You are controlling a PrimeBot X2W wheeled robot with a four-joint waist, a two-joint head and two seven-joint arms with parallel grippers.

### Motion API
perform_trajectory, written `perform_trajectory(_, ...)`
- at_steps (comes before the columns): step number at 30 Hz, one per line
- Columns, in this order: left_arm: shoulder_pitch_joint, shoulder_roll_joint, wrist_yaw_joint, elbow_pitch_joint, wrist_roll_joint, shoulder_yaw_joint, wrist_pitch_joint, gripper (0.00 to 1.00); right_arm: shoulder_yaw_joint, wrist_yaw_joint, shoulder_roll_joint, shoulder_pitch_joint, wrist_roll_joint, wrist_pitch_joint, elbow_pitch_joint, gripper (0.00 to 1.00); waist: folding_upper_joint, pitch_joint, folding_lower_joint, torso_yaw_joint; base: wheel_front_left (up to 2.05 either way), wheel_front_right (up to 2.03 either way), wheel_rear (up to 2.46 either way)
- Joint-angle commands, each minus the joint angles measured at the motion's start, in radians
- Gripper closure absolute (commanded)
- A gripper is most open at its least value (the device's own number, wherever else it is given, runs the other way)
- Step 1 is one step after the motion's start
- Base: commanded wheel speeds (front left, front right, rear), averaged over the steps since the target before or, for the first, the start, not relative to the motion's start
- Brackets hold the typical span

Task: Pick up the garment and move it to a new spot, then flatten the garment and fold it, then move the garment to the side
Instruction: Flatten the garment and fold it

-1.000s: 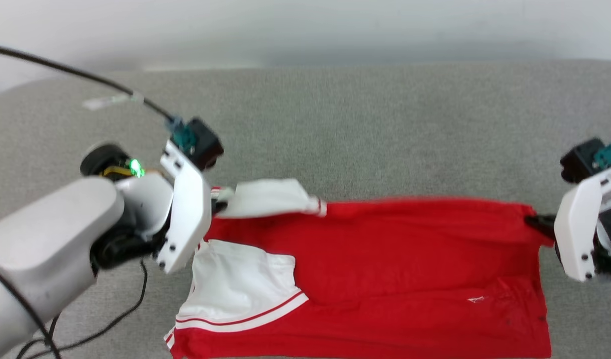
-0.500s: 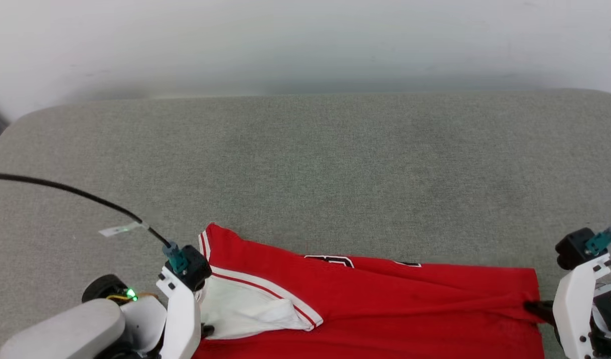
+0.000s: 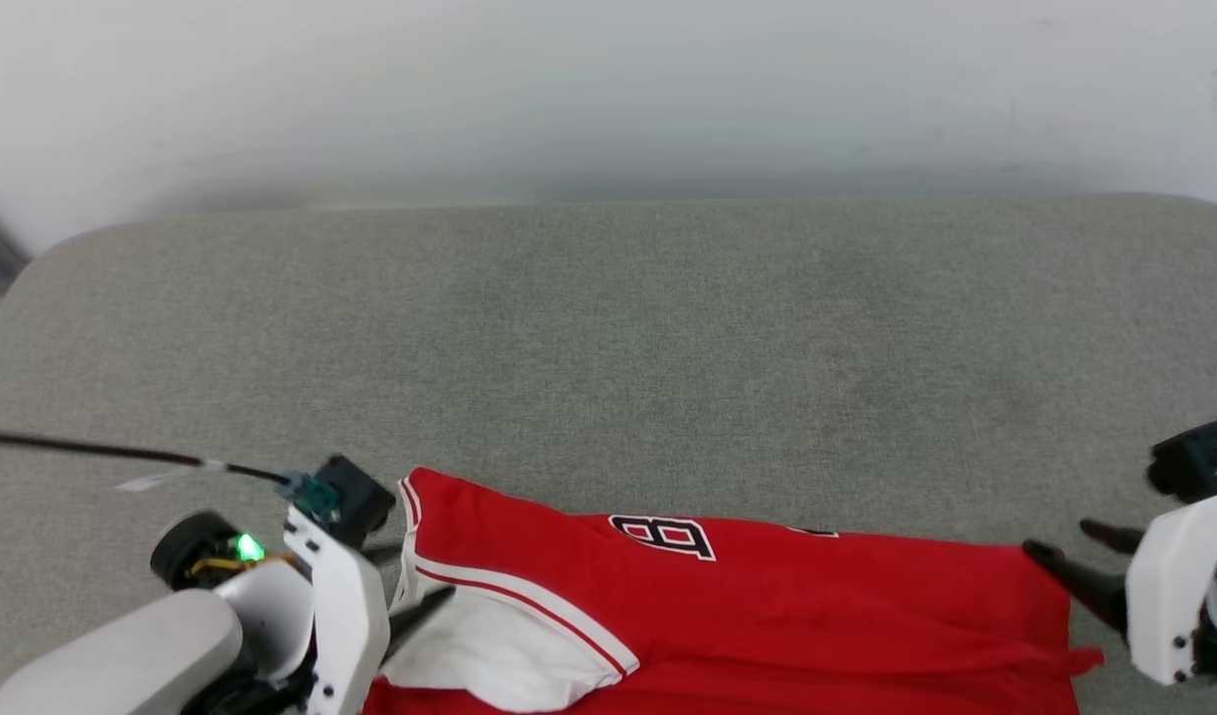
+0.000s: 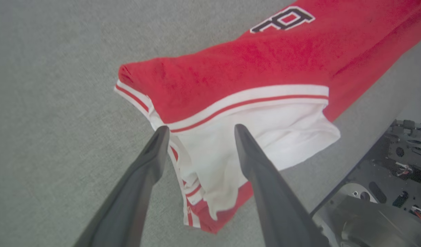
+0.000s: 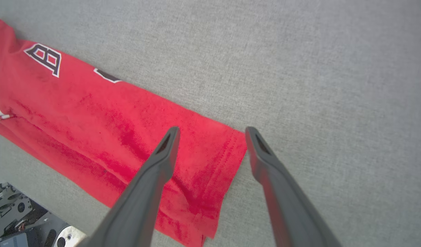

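The red short-sleeved T-shirt of soft fabric with white sleeves [image 3: 787,596] lies folded lengthwise along the near edge of the grey fabric-covered surface [image 3: 608,348]. The left gripper [image 4: 201,127] stands wide at the sleeve end and the right gripper [image 5: 213,129] stands wide at the hem corner. Neither holds cloth. Judged step: folding, with one fold laid. The next move probably calls for gripping the ends again to make a crosswise fold.

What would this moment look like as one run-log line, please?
shirt: lying on grey surface | left pincer: open at sleeve | right pincer: open at hem corner
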Motion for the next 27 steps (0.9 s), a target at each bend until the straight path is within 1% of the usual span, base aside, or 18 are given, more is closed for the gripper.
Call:
perform_trajectory(1, -0.015, 0.001, 0.019, -0.012, 0.009, 0.021, -0.037, 0.00, -0.021, 0.000, -0.007, 0.026, 0.011, -0.018, -0.014, 0.00, 0.0000, -0.010, 0.0001, 0.006, 0.00, 0.00, 0.00)
perform_trajectory(3, -0.020, 0.001, 0.063, -0.026, 0.056, 0.048, -0.121, 0.00, -0.086, -0.001, -0.015, 0.051, 0.029, -0.055, -0.031, 0.00, 0.0000, -0.018, 0.0001, 0.010, 0.00, 0.00, 0.00)
perform_trajectory(6, 0.003, -0.030, 0.132, -0.034, 0.099, 0.083, -0.245, 0.00, -0.170, 0.000, -0.020, 0.103, 0.047, -0.083, -0.031, 0.00, 0.0000, -0.021, 0.0001, 0.014, 0.00, 0.00, 0.00)
perform_trajectory(11, 0.060, -0.073, 0.256, -0.012, 0.138, 0.151, -0.465, 0.00, -0.261, 0.000, 0.009, 0.194, 0.090, -0.068, 0.002, 0.00, 0.0000, -0.013, 0.0001, 0.018, 0.00, 0.00, 0.00)
perform_trajectory(14, 0.105, -0.099, 0.332, 0.005, 0.158, 0.194, -0.538, 0.00, -0.295, 0.000, 0.036, 0.236, 0.125, -0.046, 0.024, 0.00, 0.0000, -0.004, 0.0001, 0.020, 0.00, 0.00, 0.00)
perform_trajectory(17, 0.160, -0.123, 0.402, 0.010, 0.195, 0.249, -0.558, 0.00, -0.319, 0.000, 0.068, 0.270, 0.161, -0.030, 0.031, 0.00, 0.0000, 0.005, 0.0001, 0.028, 0.00, 0.00, 0.00)
perform_trajectory(18, 0.219, -0.161, 0.462, -0.015, 0.276, 0.332, -0.561, 0.00, -0.323, 0.000, 0.092, 0.286, 0.169, -0.016, 0.030, 0.00, 0.0000, 0.016, 0.0001, 0.037, 0.00, 0.00, 0.00)
perform_trajectory(20, 0.276, -0.191, 0.497, -0.027, 0.332, 0.406, -0.561, 0.00, -0.320, 0.000, 0.111, 0.290, 0.163, -0.007, 0.039, 0.00, 0.0000, 0.024, 0.0001, 0.040, 0.00, 0.00, 0.00)
perform_trajectory(22, 0.329, -0.224, 0.515, -0.044, 0.389, 0.482, -0.561, 0.00, -0.316, 0.000, 0.132, 0.293, 0.159, 0.002, 0.054, 0.00, 0.0000, 0.031, 0.0001, 0.046, 0.00, 0.00, 0.00)
perform_trajectory(24, 0.379, -0.258, 0.522, -0.052, 0.444, 0.553, -0.561, 0.00, -0.310, 0.000, 0.153, 0.292, 0.161, 0.018, 0.070, 0.00, 0.0000, 0.037, 0.0001, 0.052, 0.00, 0.00, 0.00)
perform_trajectory(27, 0.447, -0.312, 0.521, -0.076, 0.534, 0.662, -0.562, 0.00, -0.287, 0.000, 0.191, 0.287, 0.170, 0.045, 0.089, 0.00, 0.0000, 0.046, 0.0001, 0.059, 0.00, 0.00, 0.00)
